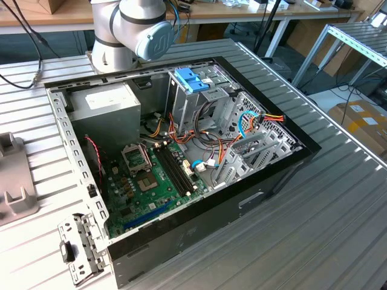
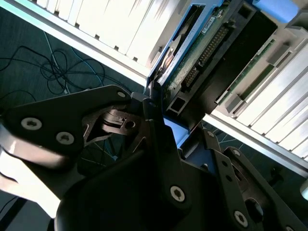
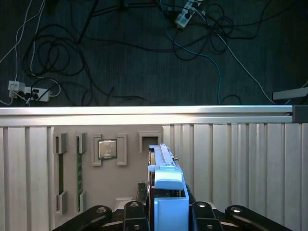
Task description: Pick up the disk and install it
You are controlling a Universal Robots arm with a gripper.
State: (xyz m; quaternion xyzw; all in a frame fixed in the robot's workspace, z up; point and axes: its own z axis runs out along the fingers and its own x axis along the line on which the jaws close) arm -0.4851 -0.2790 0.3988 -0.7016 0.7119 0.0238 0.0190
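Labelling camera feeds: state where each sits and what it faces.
Exterior view: off the arm, looking down into the open computer case; an arm joint shows.
First wrist view: on the arm, looking past the gripper and disk to the table edge and floor.
Second wrist view: on the arm, close on the gripper's linkage and disk.
Both wrist views share the gripped disk.

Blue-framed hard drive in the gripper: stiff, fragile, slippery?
Probably stiff: the silver-grey hard drive in a bright blue plastic carrier stands on edge, unbent, in the gripper. Likely fragile: its bare green circuit board is exposed in the second wrist view. The smooth plastic frame may slip.
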